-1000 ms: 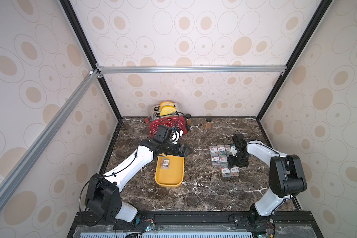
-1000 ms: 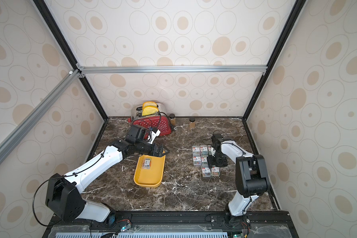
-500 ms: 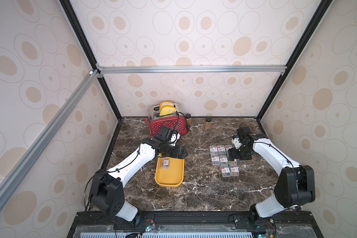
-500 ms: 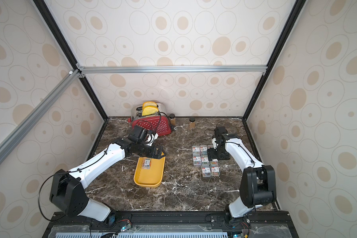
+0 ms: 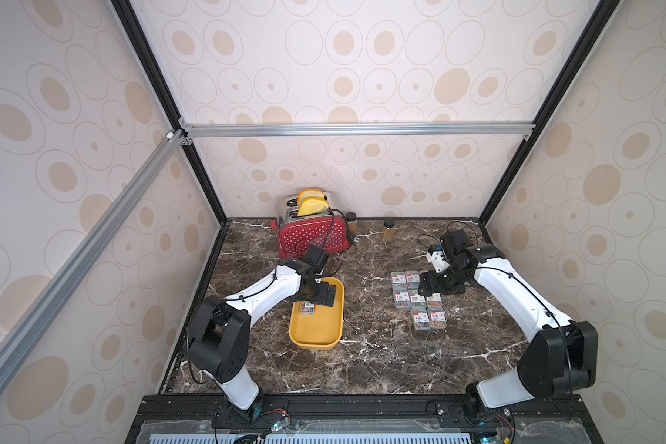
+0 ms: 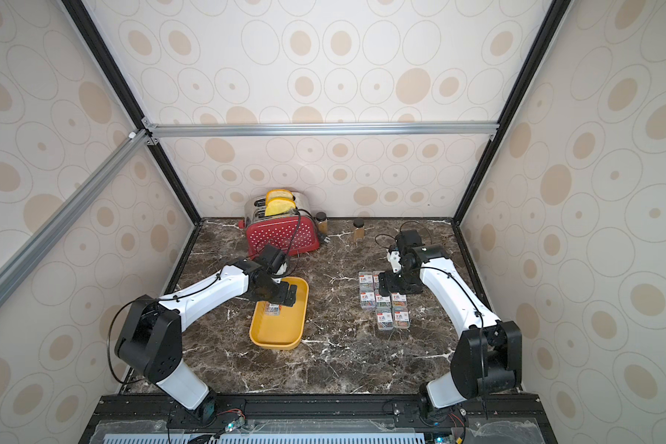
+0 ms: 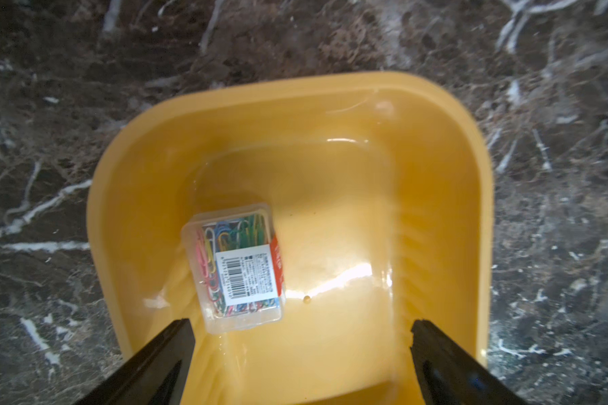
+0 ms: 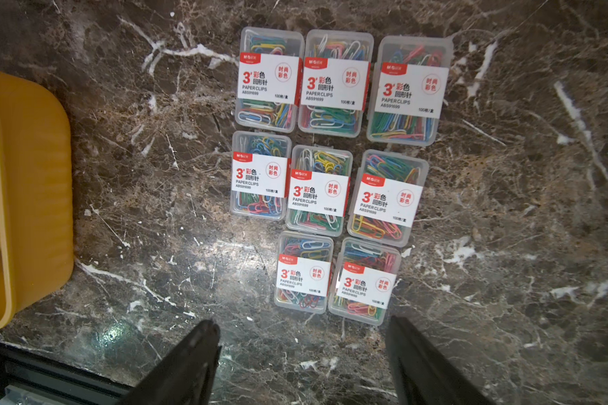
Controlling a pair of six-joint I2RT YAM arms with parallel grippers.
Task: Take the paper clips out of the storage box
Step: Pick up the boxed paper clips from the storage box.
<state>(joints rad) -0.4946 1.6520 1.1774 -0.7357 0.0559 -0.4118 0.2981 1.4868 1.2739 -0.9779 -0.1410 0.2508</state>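
The storage box [image 5: 316, 330] is a shallow mustard-yellow tray left of centre on the marble table; it shows in both top views. One clear case of paper clips [image 7: 237, 266] lies label-up inside it, at its far left. My left gripper [image 7: 301, 326] hangs open over the tray's far end, just short of that case and not touching it. Several more cases of paper clips [image 8: 323, 175] lie in rows on the table to the right. My right gripper [image 8: 302, 328] is open and empty above the far end of those rows [image 5: 418, 303].
A red white-dotted toaster [image 5: 312, 236] with bread in its slots stands at the back, its cable trailing toward the tray. Two small brown jars [image 5: 350, 223] [image 5: 388, 229] stand along the back wall. The enclosure's walls close in the table on three sides.
My right gripper has lifted off the rows of cases, drawn back a little and opened wider. My left gripper has shifted slightly over the tray's far end, still open.
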